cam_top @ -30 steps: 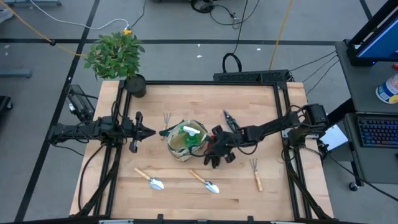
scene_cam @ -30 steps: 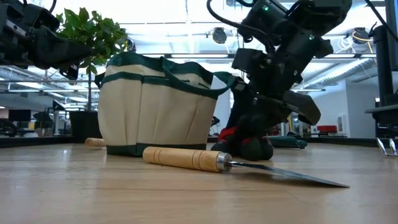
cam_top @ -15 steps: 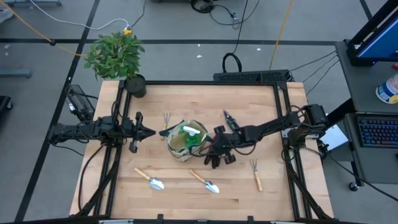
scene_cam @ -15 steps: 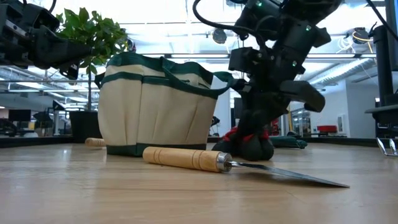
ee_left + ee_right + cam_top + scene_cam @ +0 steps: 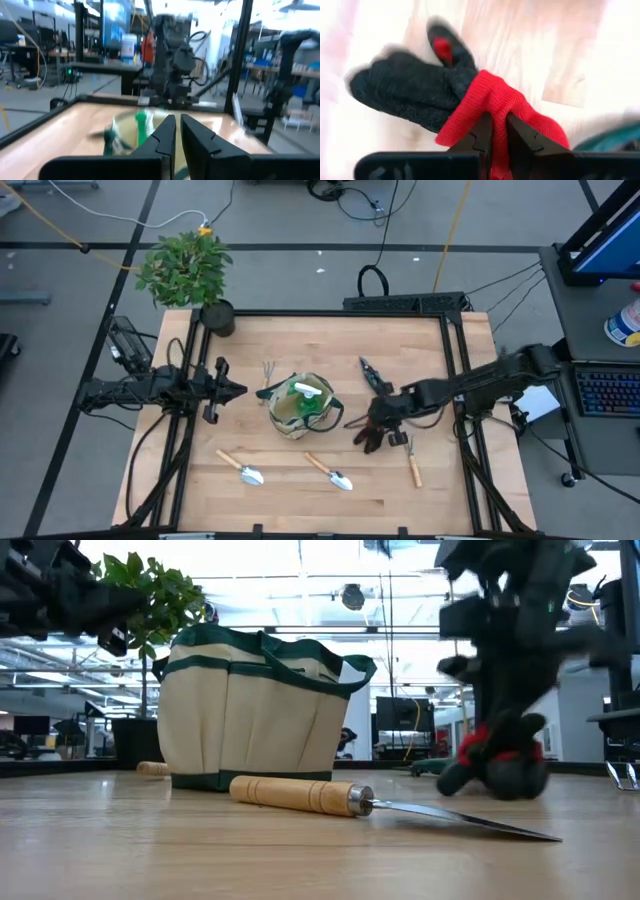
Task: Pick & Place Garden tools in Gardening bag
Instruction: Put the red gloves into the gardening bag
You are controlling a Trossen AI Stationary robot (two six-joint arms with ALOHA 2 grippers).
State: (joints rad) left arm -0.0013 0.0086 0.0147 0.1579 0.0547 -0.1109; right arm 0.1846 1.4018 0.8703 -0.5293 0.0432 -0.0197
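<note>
The red-and-black gloves (image 5: 420, 95) hang from my right gripper (image 5: 499, 120), which is shut on them just right of the gardening bag (image 5: 300, 406). The beige bag stands upright mid-table with something green and white inside. On the wood lie two trowels (image 5: 241, 469) (image 5: 330, 472), a fork rake (image 5: 412, 460) close to the gloves, another rake (image 5: 268, 370) left of the bag, and black shears (image 5: 372, 372). My left gripper (image 5: 238, 390) waits shut at the table's left, clear of everything. My right gripper pinches the gloves' red knitted cuff (image 5: 490, 100) between its two fingers, slanting down from the table's right side. The black hand parts (image 5: 497, 778) hang below the fingers and reach down to about the tabletop; I cannot tell whether they are clear of it.
A leafy potted plant (image 5: 188, 270) stands at the far left corner. Black frame rails (image 5: 330, 313) run around the table. Bare wood lies along the near edge and at the far right.
My right gripper has swung away from the bag toward the table's right edge and has risen a little, rolling its wrist. The gloves have gone with it, from beside the bag's base to near the right fork rake.
</note>
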